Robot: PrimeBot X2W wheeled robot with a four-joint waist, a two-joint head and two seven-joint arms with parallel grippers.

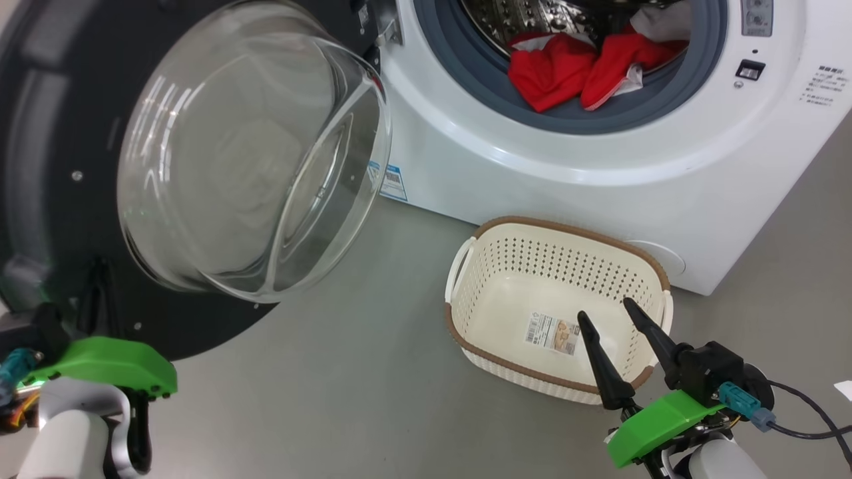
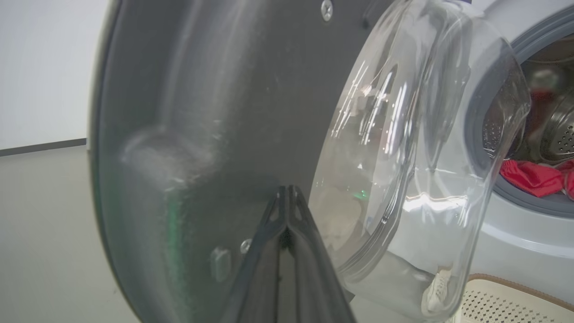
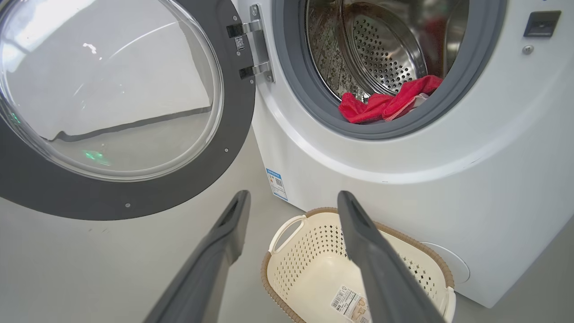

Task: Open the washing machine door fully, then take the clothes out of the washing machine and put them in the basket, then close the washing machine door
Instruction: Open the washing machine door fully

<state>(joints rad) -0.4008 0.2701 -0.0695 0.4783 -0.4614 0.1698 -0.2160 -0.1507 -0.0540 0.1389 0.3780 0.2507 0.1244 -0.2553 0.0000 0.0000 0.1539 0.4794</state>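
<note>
- Washing machine [image 1: 532, 179] stands on a grey floor [image 1: 346, 372]; a small blue sticker [image 1: 393, 181] is low on its front and printed labels are at the right.
- Washing machine door [image 1: 60, 166] is swung open on its hinge [image 3: 253, 49], off the left of the opening. Its clear glass bowl [image 1: 253, 146] bulges out into the space in front.
- In the left wrist view, the bowl sits between that gripper and the drum mouth.
- Clothes [image 1: 572, 66], red with a bit of white, lie in the drum [image 3: 381, 49] and drape over the lower lip of the grey gasket [image 1: 479, 73].
- Basket [image 1: 552, 266] is on the floor just in front of the machine, below the opening. It holds only a paper label [image 1: 551, 332] on its bottom.
- Left gripper [image 2: 287, 193]: fingers pressed together with nothing between them. The tips point at the door's dark inner face, very close; whether they touch it I cannot tell.
- Right gripper [image 1: 602, 307]: fingers spread wide and empty, hanging over the basket's near right side and touching nothing.
- A black cable [image 1: 799, 412] trails from the right wrist.
</note>
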